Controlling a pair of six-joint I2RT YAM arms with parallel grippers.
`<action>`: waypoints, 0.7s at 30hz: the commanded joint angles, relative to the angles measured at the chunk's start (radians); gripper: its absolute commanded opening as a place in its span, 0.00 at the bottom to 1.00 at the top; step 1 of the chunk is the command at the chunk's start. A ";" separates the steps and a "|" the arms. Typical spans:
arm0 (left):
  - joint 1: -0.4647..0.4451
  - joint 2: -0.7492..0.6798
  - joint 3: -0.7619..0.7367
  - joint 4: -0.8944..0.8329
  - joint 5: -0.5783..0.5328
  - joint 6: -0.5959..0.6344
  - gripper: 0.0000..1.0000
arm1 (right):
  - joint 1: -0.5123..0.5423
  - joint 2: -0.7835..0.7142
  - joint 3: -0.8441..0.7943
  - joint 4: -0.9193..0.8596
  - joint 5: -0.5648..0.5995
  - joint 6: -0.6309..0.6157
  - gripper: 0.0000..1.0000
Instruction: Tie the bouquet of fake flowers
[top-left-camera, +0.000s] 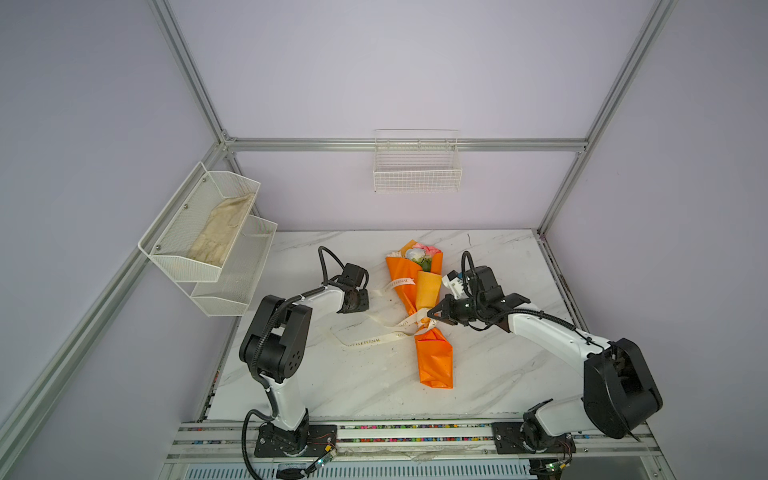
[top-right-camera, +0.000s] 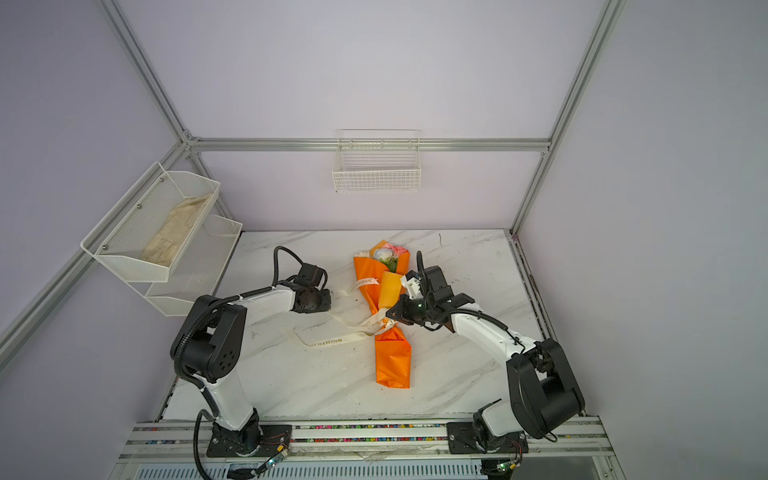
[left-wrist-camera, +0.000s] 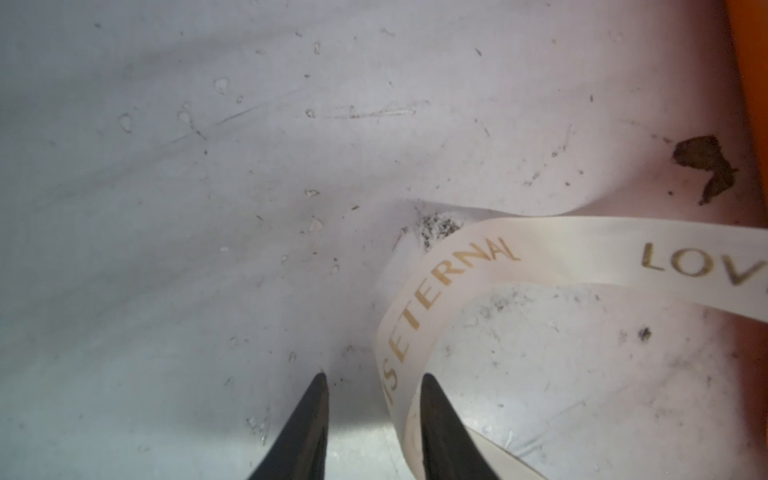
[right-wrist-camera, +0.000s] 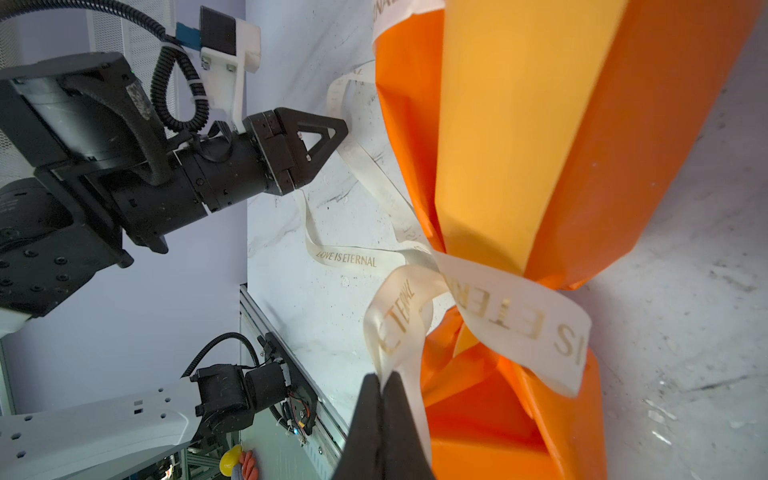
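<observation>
Marble-patterned counter (top-left-camera: 498, 374) in a lilac-walled booth: the bouquet of fake flowers (top-left-camera: 409, 297) lies near its middle, long axis running from the near edge toward the back wall, orange-wrapped stems nearest, blooms farthest. A cream ribbon (top-left-camera: 365, 340) with gold lettering crosses round the bouquet's pinched waist. The right pincer (right-wrist-camera: 380, 380), reaching in from the right, is clamped on a loop of that ribbon just beside the waist. The left pincer (left-wrist-camera: 374, 376) stands left of the bouquet and a little farther back, pointing down at the counter, jaws part open with a length of ribbon passing between them, not pinched. Tightening the tie looks to turn on the left pincer closing there and drawing leftward, across the bouquet's axis. Beyond, a mesh shelf (top-left-camera: 183, 266) holding a beige cloth (top-left-camera: 224, 232) and a wire basket (top-left-camera: 417, 176) hang on the walls.
</observation>
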 joint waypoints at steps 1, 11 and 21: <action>0.004 0.020 0.096 0.039 0.037 0.023 0.30 | 0.005 -0.022 0.012 0.010 0.010 0.007 0.03; -0.003 -0.210 -0.052 0.187 0.279 0.053 0.00 | 0.005 -0.031 0.008 0.023 0.033 0.028 0.04; -0.190 -0.549 -0.344 0.554 0.555 0.327 0.00 | 0.003 -0.024 0.016 0.054 0.080 0.097 0.04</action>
